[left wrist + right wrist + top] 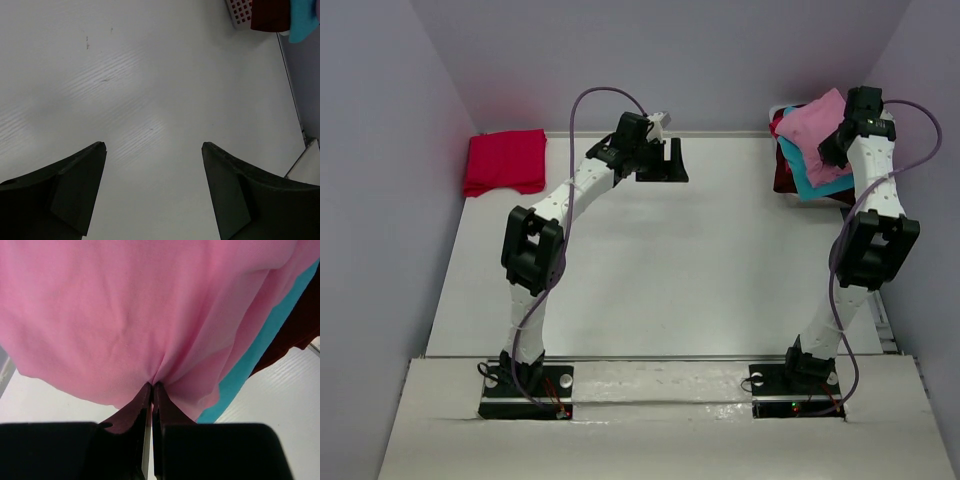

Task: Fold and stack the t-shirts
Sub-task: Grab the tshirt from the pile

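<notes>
1. Plainly, the counter [650, 270] has a broad bare stretch at its centre. Judging from the task, the step in hand is pulling one tee off the heap so it can be spread there for folding.
2. The heap sits at about 2 o'clock on the counter in the top view, spilling over a white lattice basket [240, 11]. The pink t-shirt [808, 128] lies on top, a teal t-shirt [812, 183] shows beneath it, and a maroon t-shirt [783, 178] is lowest. A folded red t-shirt [505, 160] lies well apart at 10 o'clock.
3. The right pincer [151, 389] is clamped together on a fold of the pink cloth, and creases fan out from the pinch. Only pink shows between the tips, though a caught lower layer cannot be ruled out.
4. To do this well, lift straight up first so the pink clears the teal without dragging it. Only then carry it toward the middle of the counter.
5. The left pincer [154, 146] hangs near 12 o'clock, jaws wide apart over bare counter and holding nothing. It would do well to take a second edge once the cloth hangs free.
6. The pink tee is crumpled, so its neck, hem and sleeves cannot be told apart. Its visible patch slants roughly from 7 to 1 o'clock, which gives no true long axis. The red one's long side runs from 9 to 3 o'clock.
</notes>
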Motion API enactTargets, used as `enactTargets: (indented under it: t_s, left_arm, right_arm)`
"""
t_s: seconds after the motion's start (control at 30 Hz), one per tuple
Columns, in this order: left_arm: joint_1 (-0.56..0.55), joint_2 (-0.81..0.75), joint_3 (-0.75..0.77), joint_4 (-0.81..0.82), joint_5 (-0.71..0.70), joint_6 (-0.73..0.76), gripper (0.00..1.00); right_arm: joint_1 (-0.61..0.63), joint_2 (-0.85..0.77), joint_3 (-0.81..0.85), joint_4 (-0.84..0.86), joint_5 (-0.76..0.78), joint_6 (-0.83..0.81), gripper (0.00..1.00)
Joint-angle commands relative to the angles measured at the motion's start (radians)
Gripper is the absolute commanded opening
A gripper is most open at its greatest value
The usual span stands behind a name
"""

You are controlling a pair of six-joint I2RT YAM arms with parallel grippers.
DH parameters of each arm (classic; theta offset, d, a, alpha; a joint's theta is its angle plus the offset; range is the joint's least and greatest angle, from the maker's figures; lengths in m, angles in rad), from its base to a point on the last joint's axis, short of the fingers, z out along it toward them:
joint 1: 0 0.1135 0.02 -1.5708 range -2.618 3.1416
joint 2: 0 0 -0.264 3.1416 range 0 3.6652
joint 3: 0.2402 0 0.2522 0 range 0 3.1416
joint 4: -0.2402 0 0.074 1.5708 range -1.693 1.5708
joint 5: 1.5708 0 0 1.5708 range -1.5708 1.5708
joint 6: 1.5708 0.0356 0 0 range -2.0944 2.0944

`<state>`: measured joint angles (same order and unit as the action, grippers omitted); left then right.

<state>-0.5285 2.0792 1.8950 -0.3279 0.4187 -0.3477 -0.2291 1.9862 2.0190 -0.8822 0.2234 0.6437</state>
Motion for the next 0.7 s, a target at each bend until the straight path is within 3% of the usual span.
enactTargets:
  t_s: [0.0, 0.17, 0.3, 0.5, 0.67]
  left_arm:
    - [0.001, -0.059, -0.017, 0.030, 0.020, 0.018, 0.89]
    - [0.001, -0.070, -0.039, 0.032, 0.008, 0.015, 0.89]
    - [0.001, -0.102, -0.079, 0.033, -0.050, 0.013, 0.89]
    - [0.001, -0.172, -0.119, -0.028, -0.216, 0.050, 0.89]
    - [0.019, -0.269, -0.178, -0.034, -0.333, 0.016, 0.89]
  right_arm:
    - [-0.006, -0.087, -0.017, 0.032, -0.018, 0.002, 0.07]
    - [-0.006, -0.205, -0.137, 0.068, -0.108, -0.021, 0.07]
    - [0.074, -0.308, -0.204, 0.074, -0.254, -0.108, 0.07]
    - [0.309, -0.389, -0.096, -0.053, -0.320, -0.206, 0.07]
    - [0.448, -0.458, 0.023, -0.116, -0.276, -0.233, 0.07]
